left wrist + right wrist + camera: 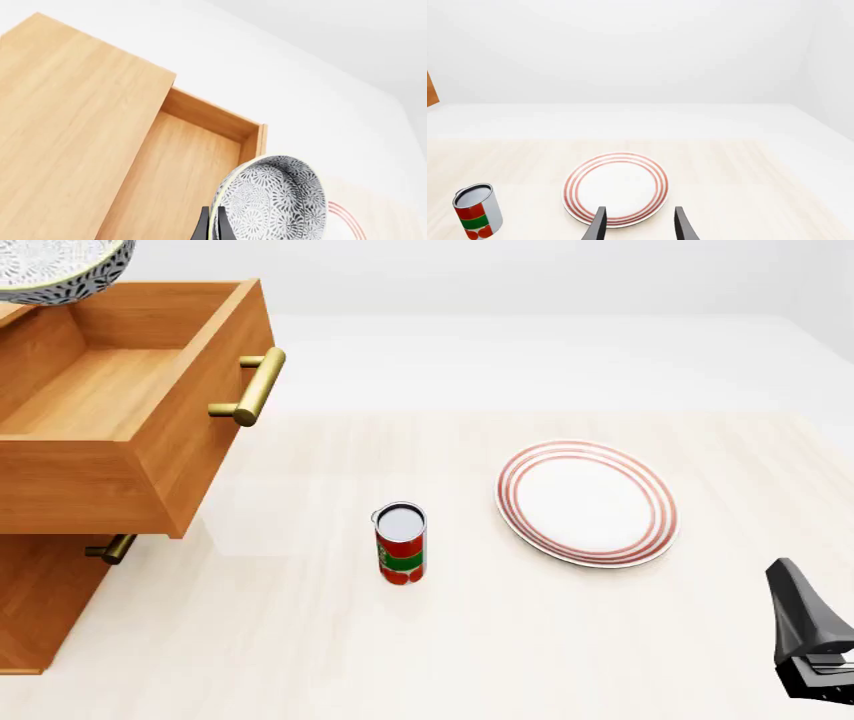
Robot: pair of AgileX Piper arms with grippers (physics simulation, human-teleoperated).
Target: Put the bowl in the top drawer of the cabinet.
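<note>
Hanging over the open, bare top drawer (pixel 94 380) — the bowl (pixel 273 200), left jaws grasping its rim; right jaws released.

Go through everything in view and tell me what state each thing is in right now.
Light-brown wooden top drawer: pulled open, nothing lying inside.
Lower drawer with the smaller brass handle: shut.
Blue-grey floral patterned white bowl: gripped by its rim, lifted above the open drawer.
Left gripper: shut on the bowl.
Right gripper: open, holding nothing.
Red and green tin can: upright on the table.
White plate with red rings: flat on the table, bare.
</note>
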